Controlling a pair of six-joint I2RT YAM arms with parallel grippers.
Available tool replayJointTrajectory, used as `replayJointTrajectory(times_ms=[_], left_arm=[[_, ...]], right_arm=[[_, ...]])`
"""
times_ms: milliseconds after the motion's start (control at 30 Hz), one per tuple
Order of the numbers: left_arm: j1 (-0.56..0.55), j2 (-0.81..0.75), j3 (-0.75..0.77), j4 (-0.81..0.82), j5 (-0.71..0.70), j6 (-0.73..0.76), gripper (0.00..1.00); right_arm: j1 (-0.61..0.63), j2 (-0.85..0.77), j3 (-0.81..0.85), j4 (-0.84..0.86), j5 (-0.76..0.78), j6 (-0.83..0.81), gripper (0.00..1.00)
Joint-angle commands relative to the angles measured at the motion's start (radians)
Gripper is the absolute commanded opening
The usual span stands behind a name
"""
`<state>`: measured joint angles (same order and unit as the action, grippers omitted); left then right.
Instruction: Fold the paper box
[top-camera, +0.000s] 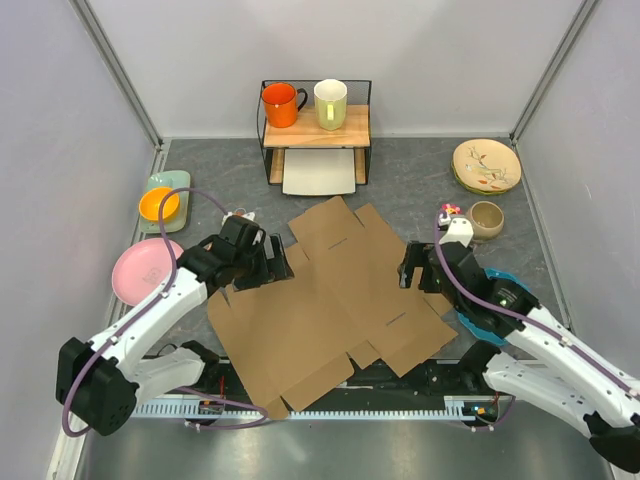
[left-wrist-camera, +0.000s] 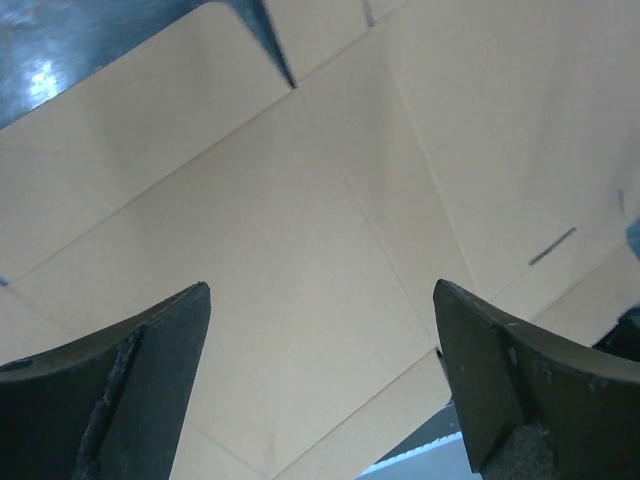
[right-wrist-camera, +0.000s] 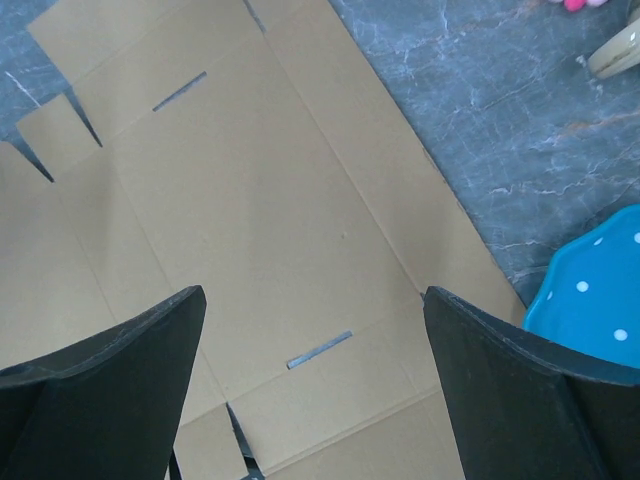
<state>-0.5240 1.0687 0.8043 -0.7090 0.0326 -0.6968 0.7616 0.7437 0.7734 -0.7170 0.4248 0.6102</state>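
Note:
The paper box (top-camera: 330, 300) lies flat and unfolded on the table as a large brown die-cut sheet with flaps, creases and slots. My left gripper (top-camera: 277, 265) hovers over its left edge, open, and nothing is between the fingers; the left wrist view shows bare cardboard (left-wrist-camera: 300, 230) under the left gripper (left-wrist-camera: 320, 300). My right gripper (top-camera: 408, 268) hangs over the sheet's right edge, also open and empty. In the right wrist view the right gripper (right-wrist-camera: 312, 300) looks down on the cardboard (right-wrist-camera: 250, 200) with a narrow slot (right-wrist-camera: 320, 350) between its fingers.
A wooden shelf (top-camera: 315, 128) at the back carries an orange mug (top-camera: 280, 104) and a cream mug (top-camera: 331, 103), with a white tray (top-camera: 320, 172) beneath. An orange bowl (top-camera: 159, 205) and a pink plate (top-camera: 140, 270) sit left. A patterned plate (top-camera: 486, 165), a beige cup (top-camera: 487, 219) and a blue dotted plate (right-wrist-camera: 590, 310) sit right.

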Motion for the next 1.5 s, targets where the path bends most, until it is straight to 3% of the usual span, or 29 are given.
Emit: replayJointTrajectory(times_ms=[0,233,333,467,600,700,933,1167,1467], left_arm=[[-0.001,0.0,0.013,0.134,0.111,0.052,0.99],[-0.002,-0.056,-0.137,0.278,0.291,0.025,1.0],[-0.001,-0.043,-0.145,0.235,0.244,0.025,1.0],[0.001,0.014,-0.044,0.163,0.071,0.033,1.0],[0.025,0.172,0.09,0.109,-0.061,0.052,1.0],[0.053,0.299,0.185,0.118,-0.079,0.078,1.0],[0.076,0.578,0.332,0.187,0.022,0.321,0.97],[0.101,0.603,0.296,0.26,0.078,0.436,0.92],[0.114,0.657,0.265,0.31,0.171,0.447,0.88]], right_arm=[[0.001,0.088,-0.04,0.097,0.041,0.068,0.98],[-0.085,0.25,-0.039,0.172,-0.055,0.103,0.98],[-0.113,0.227,-0.092,0.231,-0.139,0.146,0.98],[-0.125,0.181,-0.157,0.264,-0.192,0.218,0.98],[-0.125,0.125,-0.189,0.264,-0.23,0.264,0.98],[-0.125,0.094,-0.187,0.248,-0.256,0.26,0.98],[-0.125,0.057,-0.146,0.179,-0.319,0.211,0.98],[-0.125,0.045,-0.085,0.131,-0.334,0.16,0.98],[-0.125,0.124,-0.04,0.129,-0.333,0.102,0.98]])
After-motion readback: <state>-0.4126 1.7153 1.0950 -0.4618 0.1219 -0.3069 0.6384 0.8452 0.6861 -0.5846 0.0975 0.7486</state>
